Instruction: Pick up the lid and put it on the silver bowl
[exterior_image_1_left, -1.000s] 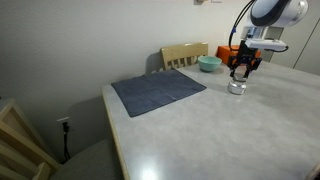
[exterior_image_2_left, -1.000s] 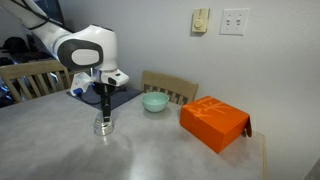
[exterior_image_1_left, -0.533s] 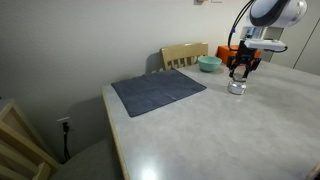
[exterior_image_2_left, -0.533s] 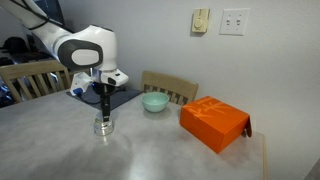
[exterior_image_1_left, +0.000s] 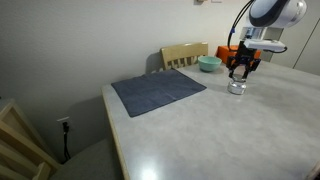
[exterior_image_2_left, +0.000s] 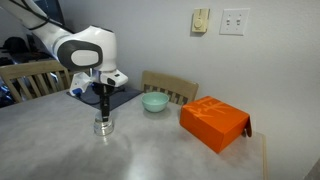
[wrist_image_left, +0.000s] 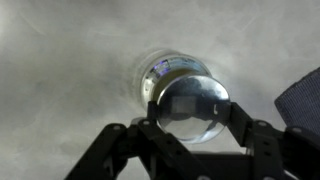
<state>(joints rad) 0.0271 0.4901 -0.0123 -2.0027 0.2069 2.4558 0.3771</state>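
Note:
In the wrist view my gripper (wrist_image_left: 192, 112) is shut on the lid (wrist_image_left: 192, 104), a round, pale, shiny disc held by its edge between the two black fingers. Right beneath it stands the silver bowl (wrist_image_left: 163, 70); part of its rim shows past the lid's upper left. In both exterior views the gripper (exterior_image_1_left: 241, 72) (exterior_image_2_left: 103, 110) points straight down just above the silver bowl (exterior_image_1_left: 237, 88) (exterior_image_2_left: 103, 127) on the grey table. How much gap is left between lid and bowl I cannot tell.
A light teal bowl (exterior_image_1_left: 209, 64) (exterior_image_2_left: 154, 102) and an orange box (exterior_image_2_left: 214, 123) sit beyond the silver bowl. A dark grey cloth (exterior_image_1_left: 157, 91) lies spread on the table near its edge. A wooden chair (exterior_image_1_left: 184, 54) stands at the far side.

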